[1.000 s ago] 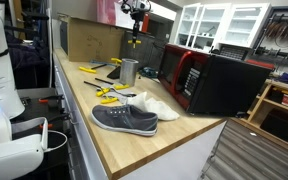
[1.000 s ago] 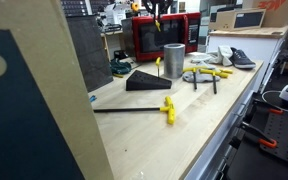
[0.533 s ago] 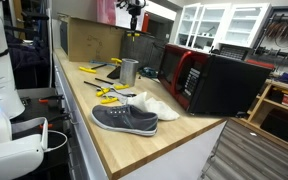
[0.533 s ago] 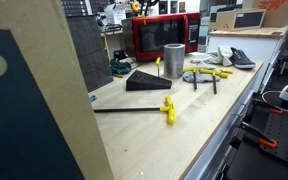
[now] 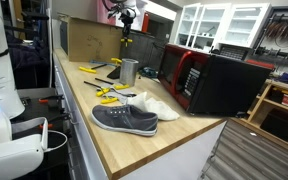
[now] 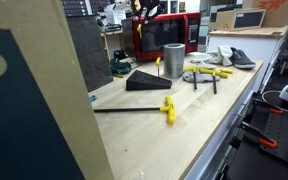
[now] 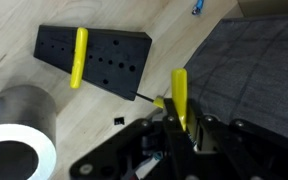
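The robot gripper point(image 7: 179, 128) is black, and the plastic tool handle point(image 7: 179, 95) in it is bright yellow. The wedge-shaped block point(image 7: 109, 55) is matte black, dotted with rows of small dark holes, and the peg handle point(image 7: 79, 55) across it is the same yellow. The metal cylinder cup point(image 7: 19, 125) is plain silver-grey with a paler rim. The wooden benchtop point(image 7: 9, 40) is light tan with faint grain, and the mat point(image 7: 254, 70) is dark grey with a fine woven texture. In an exterior view, the canvas sneaker point(image 5: 124, 120) is slate grey with a white sole, the microwave oven point(image 5: 199, 80) red and black, and the cardboard box point(image 5: 89, 40) brown.
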